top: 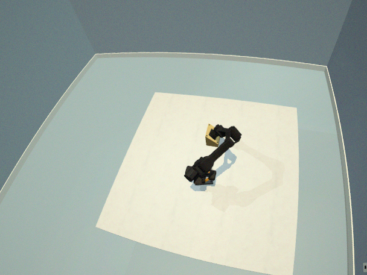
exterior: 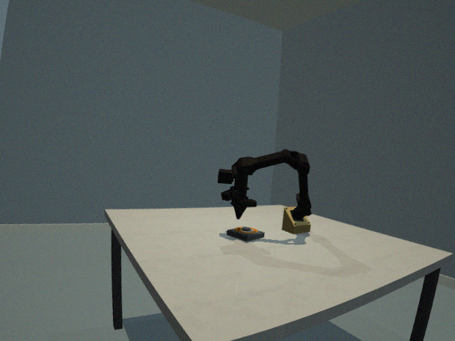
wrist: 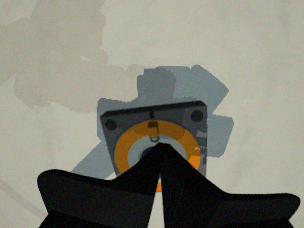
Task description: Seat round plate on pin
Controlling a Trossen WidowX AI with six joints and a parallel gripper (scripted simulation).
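Observation:
The round plate, an orange ring with a grey middle, sits around the post on the dark square base. It looks close to flat; a slight tilt cannot be ruled out. In the wrist view its shaded tab lies at the base's far side, in line with a dark mark on the base. A small ring-shaped outline, seemingly the hole, shows beside it; whether the pin is inside is too small to tell. My gripper is shut and empty, above the plate with a visible gap, hiding part of it.
The arm's yellow mount stands on the pale table, behind and to the right of the base in the exterior view. The arm arches from it over the base. Arm shadows lie across the table around the base.

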